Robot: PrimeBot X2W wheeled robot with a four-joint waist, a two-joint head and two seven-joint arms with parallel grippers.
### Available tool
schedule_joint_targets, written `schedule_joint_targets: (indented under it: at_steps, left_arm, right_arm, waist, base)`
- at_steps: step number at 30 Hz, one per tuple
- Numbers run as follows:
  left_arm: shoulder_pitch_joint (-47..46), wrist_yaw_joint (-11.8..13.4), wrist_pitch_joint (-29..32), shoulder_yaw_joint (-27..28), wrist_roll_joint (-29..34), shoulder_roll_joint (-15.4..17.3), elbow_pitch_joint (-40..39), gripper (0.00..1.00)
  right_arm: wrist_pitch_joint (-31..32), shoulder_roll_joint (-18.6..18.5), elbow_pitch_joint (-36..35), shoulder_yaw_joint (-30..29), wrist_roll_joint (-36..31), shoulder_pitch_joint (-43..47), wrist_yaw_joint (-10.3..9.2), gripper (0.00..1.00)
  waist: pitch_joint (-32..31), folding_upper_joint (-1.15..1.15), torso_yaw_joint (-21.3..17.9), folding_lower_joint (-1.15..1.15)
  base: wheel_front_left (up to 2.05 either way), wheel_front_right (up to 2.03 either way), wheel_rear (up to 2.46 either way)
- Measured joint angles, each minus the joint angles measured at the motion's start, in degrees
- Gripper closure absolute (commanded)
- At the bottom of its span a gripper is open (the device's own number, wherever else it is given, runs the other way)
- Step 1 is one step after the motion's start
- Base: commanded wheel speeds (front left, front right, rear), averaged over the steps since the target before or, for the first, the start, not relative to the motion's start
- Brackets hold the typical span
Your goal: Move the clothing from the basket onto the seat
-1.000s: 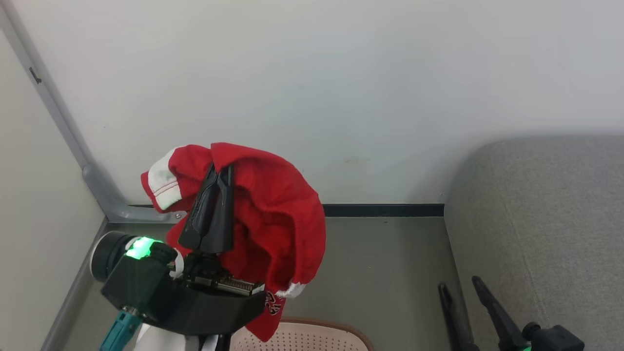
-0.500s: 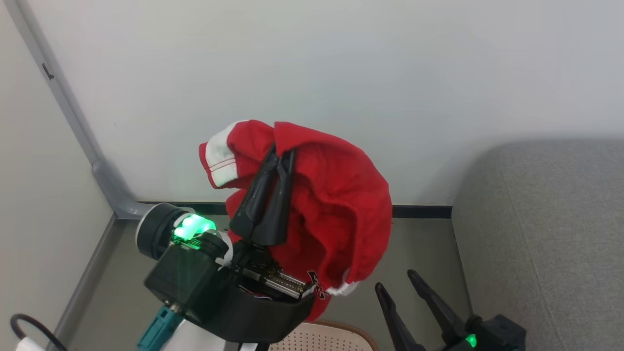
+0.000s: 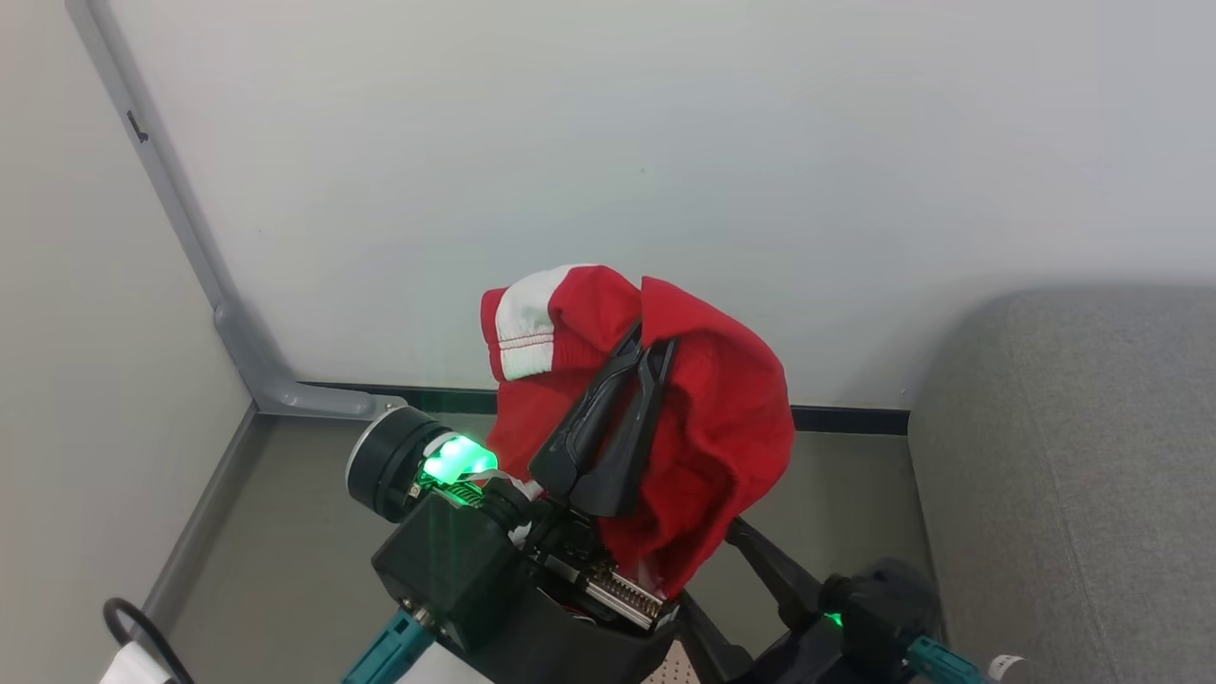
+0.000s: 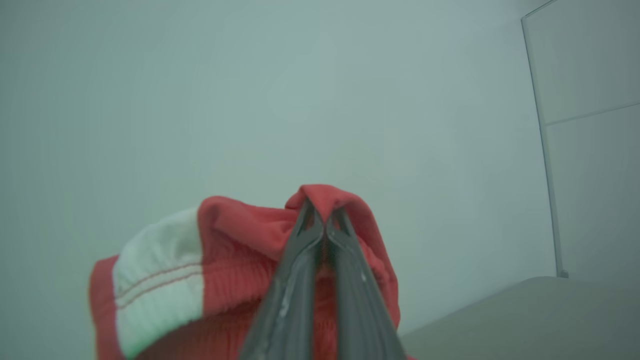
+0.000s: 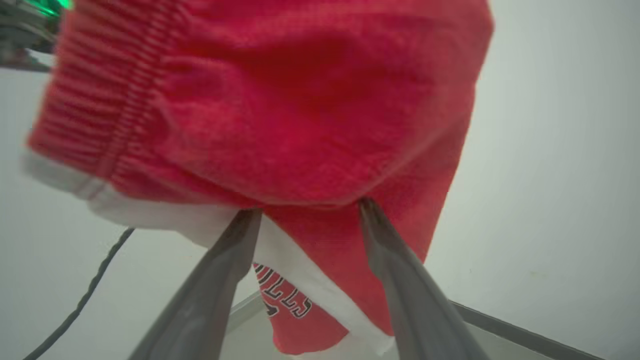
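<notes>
One red garment (image 3: 731, 427) hung pinched in the left gripper (image 3: 651, 338), up before the wall. The right gripper (image 5: 306, 207) stood spread beneath its hem, tips partly hidden. One seat (image 3: 1073, 456), at three o'clock, was cut off.

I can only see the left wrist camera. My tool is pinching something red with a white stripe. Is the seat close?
Observer: The head view shows the grey seat off to the right of the clothing that your left tool holds, not touching it.
Operator: Where is my other tool?
Observer: The right tool is open, with its tips right at the underside of the hanging clothing.
Operator: Is there any writing on it?
Observer: Yes, the right wrist view shows black-and-white letters on a flap hanging at the bottom.
</notes>
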Motion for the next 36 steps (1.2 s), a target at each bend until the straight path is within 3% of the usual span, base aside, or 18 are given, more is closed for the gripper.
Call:
schedule_joint_targets:
  at_steps: [10,11,13,36]
  left_arm:
    - [0.0,-0.1,1.3,-1.8,-0.3,0.0,0.0,1.00]
    - [0.0,-0.1,1.4,-1.9,-0.4,0.0,0.0,1.00]
    - [0.0,-0.5,1.7,-2.1,-0.6,0.0,0.0,1.00]
    - [0.0,-0.2,2.5,-1.7,-0.6,0.0,0.0,1.00]
  right_arm:
    - [-0.1,0.7,1.6,4.1,0.8,-3.5,0.36,0.00]
    - [-0.1,0.8,1.9,4.3,1.1,-3.9,0.45,0.16]
    - [-0.2,0.9,2.2,4.5,1.6,-4.4,0.48,1.00]
    - [-2.1,-0.3,3.1,7.2,4.4,-5.2,0.49,1.00]
  waist:
    - [0.0,0.00,0.6,0.00]
    - [0.0,0.00,0.6,0.00]
    - [0.0,0.00,0.7,0.00]
    - [0.0,0.00,0.4,0.00]
  base:
    - [0.00,0.00,0.00]
    - [0.00,0.00,0.00]
    - [0.00,0.00,0.00]
    - [0.00,0.00,0.00]
